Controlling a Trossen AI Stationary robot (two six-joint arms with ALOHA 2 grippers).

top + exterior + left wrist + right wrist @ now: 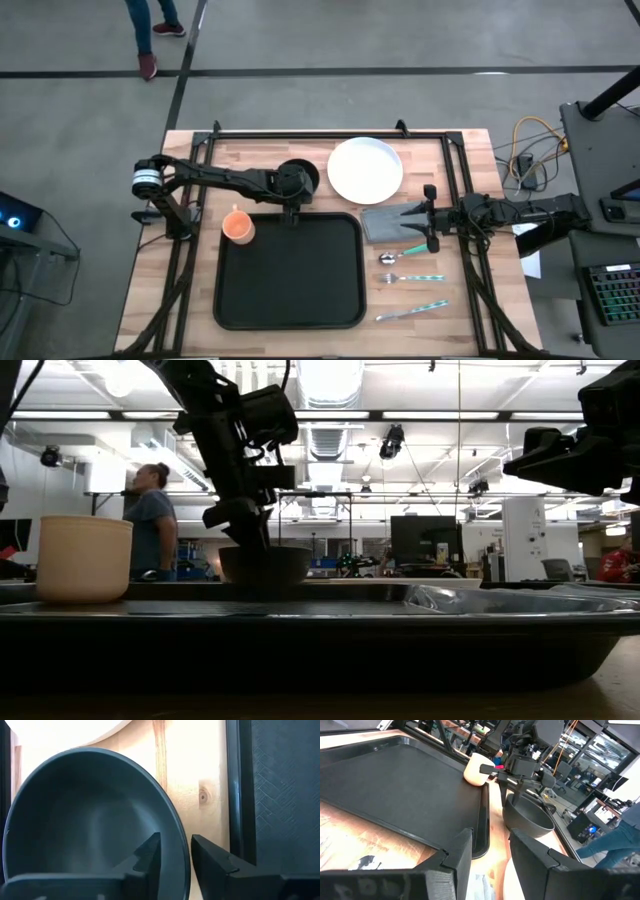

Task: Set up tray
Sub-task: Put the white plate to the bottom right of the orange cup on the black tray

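A dark grey bowl [302, 176] stands by its base on the wooden table, just beyond the far rim of the black tray [290, 272]. My left gripper [292, 205] reaches down over the bowl's near side, nearly closed, with the rim between its fingers [150, 854]. In the low view the bowl [265, 565] sits behind the tray under that gripper [250, 538]. My right gripper [432, 228] waits open at the table's right, level above the grey napkin's [392, 222] right end, with nothing between its fingers [457, 855]. My left gripper straddles the bowl's rim [182, 851] on the side nearest the tray, one finger inside the hollow and one outside. It comes slanting down from the table's left. The outer finger [212, 857] lies close against the rim; whether it touches, I cannot tell. The bowl rests on the table.
An orange cup [238, 226] stands at the tray's far left corner. A white plate [366, 168] lies right of the bowl. A spoon [405, 256], a fork [412, 278] and a knife [410, 312] lie right of the tray. A person [150, 520] stands beyond the table.
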